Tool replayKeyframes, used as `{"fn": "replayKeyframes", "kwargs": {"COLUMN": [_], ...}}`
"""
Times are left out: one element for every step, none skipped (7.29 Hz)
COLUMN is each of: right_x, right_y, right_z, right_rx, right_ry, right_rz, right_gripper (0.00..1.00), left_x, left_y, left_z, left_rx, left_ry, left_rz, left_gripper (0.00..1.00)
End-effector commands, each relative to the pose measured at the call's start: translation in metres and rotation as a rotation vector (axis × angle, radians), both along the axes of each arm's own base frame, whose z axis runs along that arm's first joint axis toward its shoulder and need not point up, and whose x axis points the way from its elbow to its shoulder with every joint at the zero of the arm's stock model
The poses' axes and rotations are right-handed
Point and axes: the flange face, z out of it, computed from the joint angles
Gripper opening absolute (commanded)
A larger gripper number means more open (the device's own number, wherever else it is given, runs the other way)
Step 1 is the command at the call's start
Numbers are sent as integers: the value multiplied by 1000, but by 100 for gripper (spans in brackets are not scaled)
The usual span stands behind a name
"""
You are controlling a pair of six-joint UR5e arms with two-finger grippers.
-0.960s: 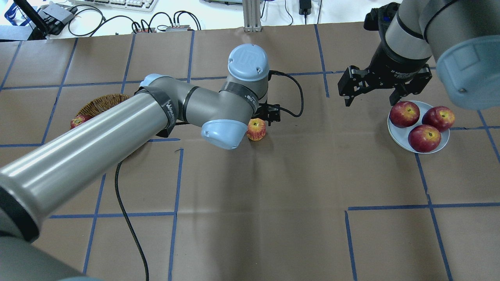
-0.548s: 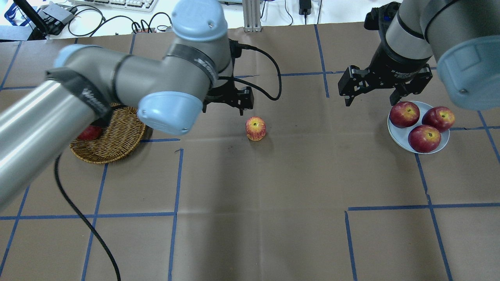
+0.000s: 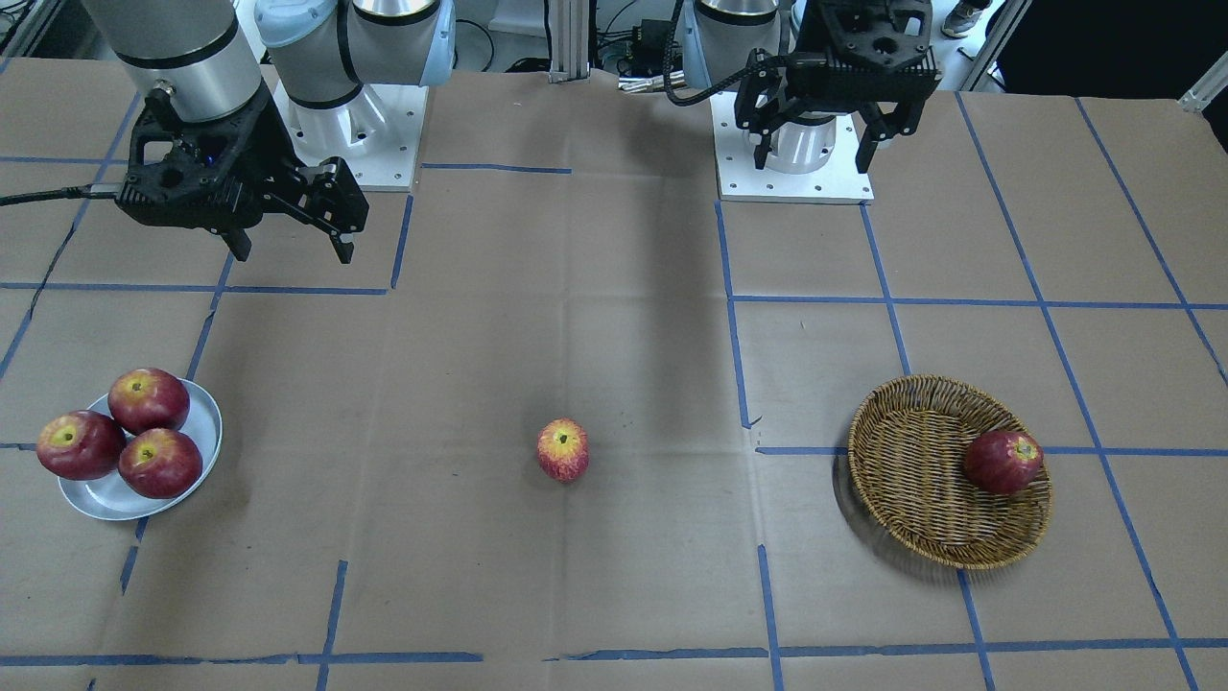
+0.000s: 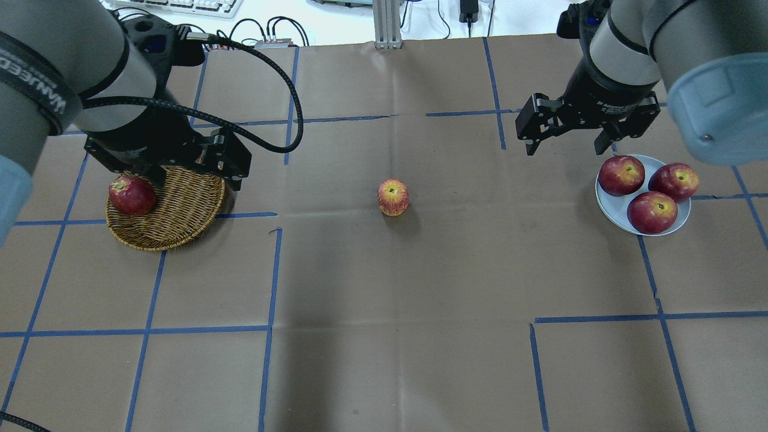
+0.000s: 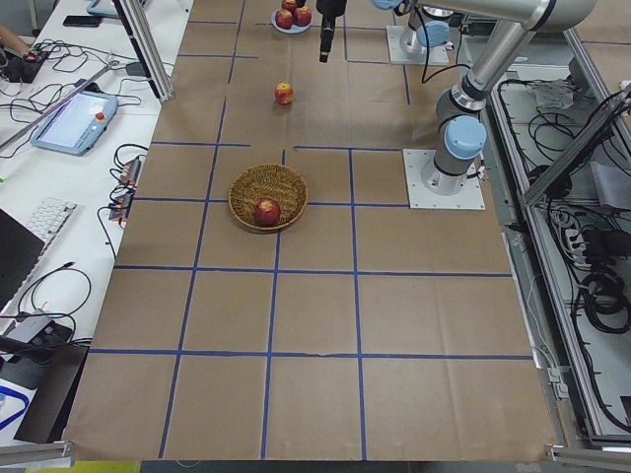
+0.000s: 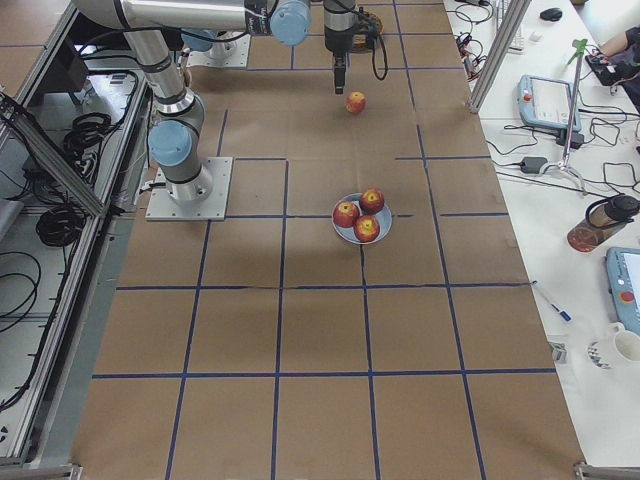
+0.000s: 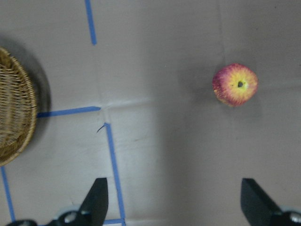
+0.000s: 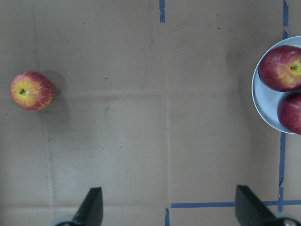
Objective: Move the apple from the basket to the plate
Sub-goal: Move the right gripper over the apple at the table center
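Brown and blue-gridded, the table (image 4: 384,288) spreads below me. At left my left gripper (image 3: 815,158) hangs wide and empty near the basket (image 4: 180,222). The apple (image 4: 393,197) sits mid-table, well apart from both, and my right gripper (image 4: 565,144) hangs equally wide beside the plate (image 4: 609,207).

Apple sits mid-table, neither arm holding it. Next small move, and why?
Probably bring the right gripper over the apple, jaws open: the apple lies loose between basket and plate, and that gripper hangs empty beside the plate.
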Motion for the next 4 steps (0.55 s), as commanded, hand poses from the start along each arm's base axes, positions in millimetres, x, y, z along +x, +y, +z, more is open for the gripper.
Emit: {"fn": "replayKeyframes", "kwargs": {"right_x": [29,58,98,139], "right_y": [-10,-17,-28,-37], "right_z": [-8,-15,-25,-40], "right_rx": [-25,-19,-19,-10], "right_ry": [-8,-15,-15,-15], "right_rz": [-35,-64,-73,-90], "right_gripper": [100,100,100,100], "left_x": [19,31,39,42], "left_y": [8,7,5,1], "left_z": [-36,-51,-52,-55], "left_rx": [98,123,123,127], "left_ry": [5,10,24,65], "left_rz": [-12,19,45,67], "left_gripper": [99,99,99,99]}}
